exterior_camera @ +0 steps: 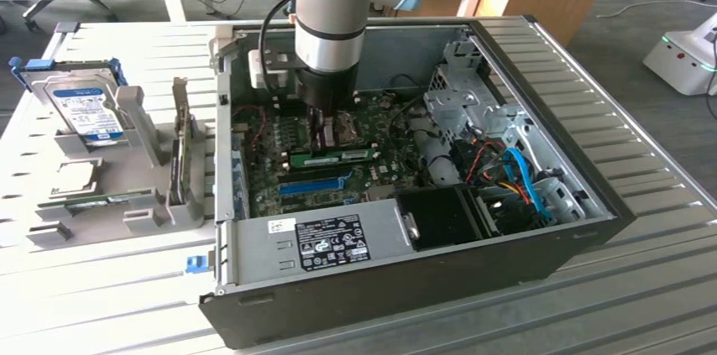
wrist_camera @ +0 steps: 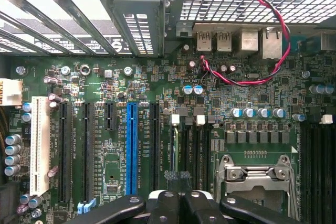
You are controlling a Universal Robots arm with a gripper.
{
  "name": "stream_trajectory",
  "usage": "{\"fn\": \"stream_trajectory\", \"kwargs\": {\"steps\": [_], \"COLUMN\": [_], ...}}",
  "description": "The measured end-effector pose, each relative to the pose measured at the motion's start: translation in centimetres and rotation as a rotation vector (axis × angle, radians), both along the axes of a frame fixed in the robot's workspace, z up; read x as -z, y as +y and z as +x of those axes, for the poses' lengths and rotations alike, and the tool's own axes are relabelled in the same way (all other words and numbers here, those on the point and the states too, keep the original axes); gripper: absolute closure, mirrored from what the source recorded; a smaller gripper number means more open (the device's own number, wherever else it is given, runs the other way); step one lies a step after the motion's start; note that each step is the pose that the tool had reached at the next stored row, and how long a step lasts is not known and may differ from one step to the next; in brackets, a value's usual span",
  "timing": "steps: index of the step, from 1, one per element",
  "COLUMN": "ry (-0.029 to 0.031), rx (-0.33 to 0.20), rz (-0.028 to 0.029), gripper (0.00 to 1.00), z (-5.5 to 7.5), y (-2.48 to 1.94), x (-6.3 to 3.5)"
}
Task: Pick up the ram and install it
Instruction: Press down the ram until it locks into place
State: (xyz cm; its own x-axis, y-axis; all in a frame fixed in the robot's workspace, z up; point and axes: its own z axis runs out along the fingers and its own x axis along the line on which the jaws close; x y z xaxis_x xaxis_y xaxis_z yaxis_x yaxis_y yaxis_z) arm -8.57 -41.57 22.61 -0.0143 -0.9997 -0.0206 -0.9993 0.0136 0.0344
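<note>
My gripper [exterior_camera: 326,130] hangs straight down inside the open computer case [exterior_camera: 583,204], over the green motherboard [exterior_camera: 387,172]. Its black fingers [wrist_camera: 163,205] are pressed together, with nothing visible between them. The ram [exterior_camera: 336,156], a thin green stick with a pale label, stands on edge in a memory slot on the motherboard directly under the fingertips. I cannot tell whether they touch it. In the wrist view, black memory slots [wrist_camera: 190,145] with white clips run just ahead of the fingers, beside the metal processor socket [wrist_camera: 257,177].
A long blue slot [exterior_camera: 311,185] [wrist_camera: 131,148] and a white slot [wrist_camera: 39,145] lie beside the memory slots. A red-black twisted wire [wrist_camera: 273,51] loops over the board. On a grey rack outside the case are a hard drive [exterior_camera: 87,107], an upright card [exterior_camera: 180,154] and another thin green board [exterior_camera: 96,201].
</note>
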Motion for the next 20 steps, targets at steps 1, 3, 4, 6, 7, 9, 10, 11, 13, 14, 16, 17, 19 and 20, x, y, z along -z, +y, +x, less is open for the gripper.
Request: {"fn": "stream_trajectory", "kwargs": {"steps": [1,3,4,6,7,9,10,11,13,14,16,17,19,20], "ry": [0.0,0.0,-0.0001,0.0,0.0,0.0001,0.0001,0.0001,0.0001,0.0,0.0,0.0,0.0,0.0], "rx": [0.0,0.0,0.0,0.0,0.0,0.0,0.0,0.0,0.0,0.0,0.0,0.0,0.0,0.0], "rz": [0.0001,0.0001,0.0001,0.0,0.0,-0.0001,-0.0002,-0.0002,-0.0001,0.0,0.0001,-0.0001,-0.0001,-0.0002], "gripper": [0.89,0.89,0.89,0.89,0.89,0.89,0.89,0.89,0.89,0.89,0.89,0.89,0.89,0.89], "z": [0.0,0.0,0.0,0.0,0.0,0.0,0.0,0.0,0.0,0.0,0.0,0.0,0.0,0.0], "y": [0.0,0.0,0.0,0.0,0.0,0.0,0.0,0.0,0.0,0.0,0.0,0.0,0.0,0.0], "x": [0.02,0.06,0.06,0.06,0.06,0.09,0.09,0.09,0.1,0.1,0.15,0.17,0.16,0.17]}}
